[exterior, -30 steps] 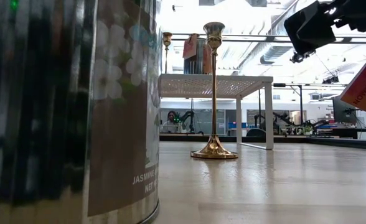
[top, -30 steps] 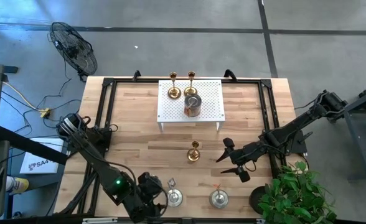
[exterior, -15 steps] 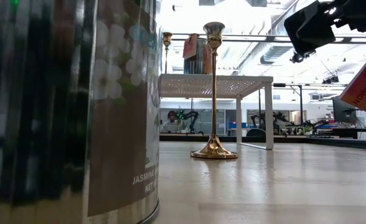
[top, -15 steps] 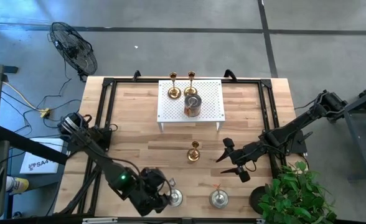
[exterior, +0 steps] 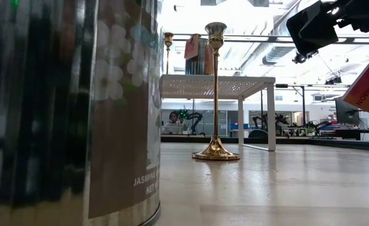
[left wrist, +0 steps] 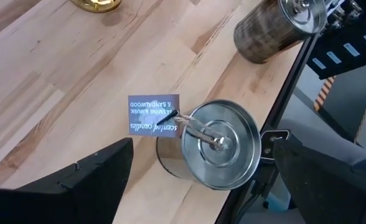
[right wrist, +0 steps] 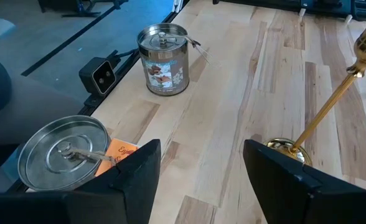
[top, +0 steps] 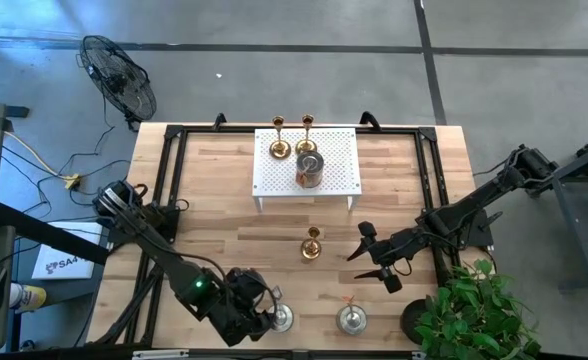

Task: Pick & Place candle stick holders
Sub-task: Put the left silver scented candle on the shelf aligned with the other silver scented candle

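A silvery lidded holder (top: 279, 318) with a paper tag stands near the table's near edge; it fills the left of the low view (exterior: 71, 107). My left gripper (top: 257, 305) is open just left of it, one finger on either side of it in the left wrist view (left wrist: 203, 142), without touching. A second silvery holder (top: 351, 318) stands to its right. A gold holder (top: 312, 243) stands upright on its round base mid-table. Two gold holders (top: 280, 140) and a third silvery one (top: 310, 170) stand on the white rack (top: 339, 160). My right gripper (top: 364, 262) is open and empty right of the gold holder.
A black frame (top: 169, 190) runs along the table's left, far and right edges. A potted plant (top: 469, 310) stands at the near right corner. A small black camera (right wrist: 102, 74) sits at the near edge between the two silvery holders.
My left gripper has gone a little toward the far edge. It stays open.
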You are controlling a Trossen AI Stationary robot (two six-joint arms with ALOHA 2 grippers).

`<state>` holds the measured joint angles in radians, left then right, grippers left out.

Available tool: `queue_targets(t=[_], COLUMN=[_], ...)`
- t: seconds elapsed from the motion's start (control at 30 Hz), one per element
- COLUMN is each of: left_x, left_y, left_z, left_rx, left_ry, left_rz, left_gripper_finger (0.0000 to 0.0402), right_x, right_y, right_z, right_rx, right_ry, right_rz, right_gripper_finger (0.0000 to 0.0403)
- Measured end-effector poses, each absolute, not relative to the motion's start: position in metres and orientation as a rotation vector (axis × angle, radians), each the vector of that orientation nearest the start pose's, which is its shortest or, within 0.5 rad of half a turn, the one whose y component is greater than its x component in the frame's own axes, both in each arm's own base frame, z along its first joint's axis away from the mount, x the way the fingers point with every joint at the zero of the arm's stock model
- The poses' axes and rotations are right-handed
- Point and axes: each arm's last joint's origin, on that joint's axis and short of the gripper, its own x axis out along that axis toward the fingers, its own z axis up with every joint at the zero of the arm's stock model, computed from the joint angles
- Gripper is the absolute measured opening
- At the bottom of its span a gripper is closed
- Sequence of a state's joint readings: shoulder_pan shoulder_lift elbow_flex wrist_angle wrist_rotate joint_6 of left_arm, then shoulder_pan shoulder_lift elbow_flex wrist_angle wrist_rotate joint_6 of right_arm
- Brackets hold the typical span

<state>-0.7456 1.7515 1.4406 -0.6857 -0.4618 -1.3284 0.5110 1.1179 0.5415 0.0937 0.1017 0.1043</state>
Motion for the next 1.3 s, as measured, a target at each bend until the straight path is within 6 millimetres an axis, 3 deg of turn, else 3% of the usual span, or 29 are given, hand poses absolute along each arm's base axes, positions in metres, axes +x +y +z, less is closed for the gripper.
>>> queue_targets(t=[0.57,0.7,0.8,1.0,1.3], left_x=[0.281,0.284,0.291,0.304,0.303], left_y=[-0.241,-0.243,-0.240,-0.232,-0.215], left_z=[0.259,0.261,0.264,0.274,0.298], left_rx=[-0.618,-0.665,-0.800,-0.976,-0.946], left_ry=[0.807,0.787,0.791,0.922,1.059], left_rz=[0.279,0.259,0.257,0.181,0.277], left_gripper_finger=[0.0397,0.0397,0.0397,0.0396,0.0396], right_x=[0.200,0.200,0.200,0.200,0.200], right_y=[0.109,0.109,0.109,0.109,0.109], right_z=[0.213,0.213,0.213,0.213,0.213], right_rx=[-0.046,-0.046,-0.046,-0.046,-0.046], right_ry=[0.483,0.483,0.483,0.483,0.483], right_rz=[0.376,0.377,0.376,0.376,0.376], right_gripper_finger=[0.0224,0.0224,0.0224,0.0224,0.0224])
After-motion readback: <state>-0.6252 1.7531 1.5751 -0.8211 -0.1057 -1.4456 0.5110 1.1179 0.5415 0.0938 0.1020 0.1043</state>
